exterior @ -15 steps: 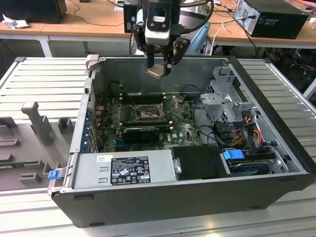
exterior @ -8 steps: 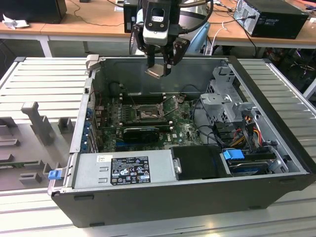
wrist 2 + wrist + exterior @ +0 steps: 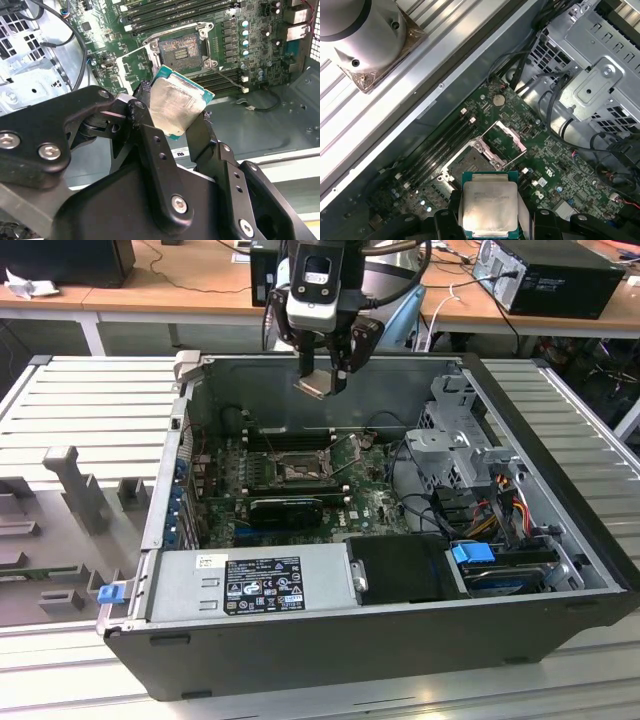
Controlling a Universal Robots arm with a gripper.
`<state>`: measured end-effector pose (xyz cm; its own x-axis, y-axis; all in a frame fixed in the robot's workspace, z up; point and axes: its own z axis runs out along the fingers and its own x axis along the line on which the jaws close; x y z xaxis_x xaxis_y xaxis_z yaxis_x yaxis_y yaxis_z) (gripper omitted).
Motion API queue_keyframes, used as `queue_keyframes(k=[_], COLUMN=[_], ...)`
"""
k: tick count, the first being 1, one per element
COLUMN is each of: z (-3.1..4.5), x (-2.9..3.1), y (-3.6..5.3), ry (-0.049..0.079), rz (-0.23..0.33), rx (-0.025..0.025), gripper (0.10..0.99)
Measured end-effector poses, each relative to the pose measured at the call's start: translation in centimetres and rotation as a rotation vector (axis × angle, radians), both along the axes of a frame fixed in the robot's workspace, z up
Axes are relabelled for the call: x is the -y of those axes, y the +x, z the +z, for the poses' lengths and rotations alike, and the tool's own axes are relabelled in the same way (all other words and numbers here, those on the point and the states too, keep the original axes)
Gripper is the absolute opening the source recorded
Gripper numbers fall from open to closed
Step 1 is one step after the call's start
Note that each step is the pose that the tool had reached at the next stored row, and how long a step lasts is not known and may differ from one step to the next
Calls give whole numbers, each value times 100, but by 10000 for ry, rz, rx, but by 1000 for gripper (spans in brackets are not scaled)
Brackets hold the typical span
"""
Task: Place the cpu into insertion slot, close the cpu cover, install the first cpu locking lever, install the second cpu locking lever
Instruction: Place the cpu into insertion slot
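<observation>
In the exterior view, the gripper (image 3: pixel 322 380) hangs above the open computer case (image 3: pixel 560 570), near its far wall. Its fingers are closed to chip width on the cpu (image 3: pixel 312 388), which they hold by two opposite edges. The insertion slot (image 3: pixel 299 472) lies well below on the motherboard (image 3: pixel 375 502), uncovered and apart from the chip. The power supply (image 3: pixel 250 580) and drive cage (image 3: pixel 455 440) stand clear of it.

In the first wrist view, the cpu (image 3: pixel 489 207) sits between the dark fingers (image 3: pixel 442 220) with its metal face to the camera. Beyond it the insertion slot (image 3: pixel 468 161) is bare, and the cpu cover (image 3: pixel 512 136) stands swung open beside it. The memory slots (image 3: pixel 437 147) run along the socket's other side.

In the second wrist view, the cpu (image 3: pixel 177 107) looks tilted in the grip, one corner higher than the others.

My judgement is that this tilt is the main hazard. A chip that arrives skewed or off-centre would land on the socket frame or scrape the contact field, not drop flat into it. The edge grip is also narrow, so a knock against the raised cover could slide the chip in the fingers or free it. I cannot tell whether the chip's corner marking matches the socket.
</observation>
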<state>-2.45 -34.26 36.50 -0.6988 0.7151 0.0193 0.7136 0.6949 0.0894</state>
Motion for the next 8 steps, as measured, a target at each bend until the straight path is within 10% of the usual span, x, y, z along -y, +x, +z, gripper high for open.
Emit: queue_keyframes(k=[8], z=[-1], x=[0], y=[0], ry=[1], rz=[-322], rx=[0], gripper=[525])
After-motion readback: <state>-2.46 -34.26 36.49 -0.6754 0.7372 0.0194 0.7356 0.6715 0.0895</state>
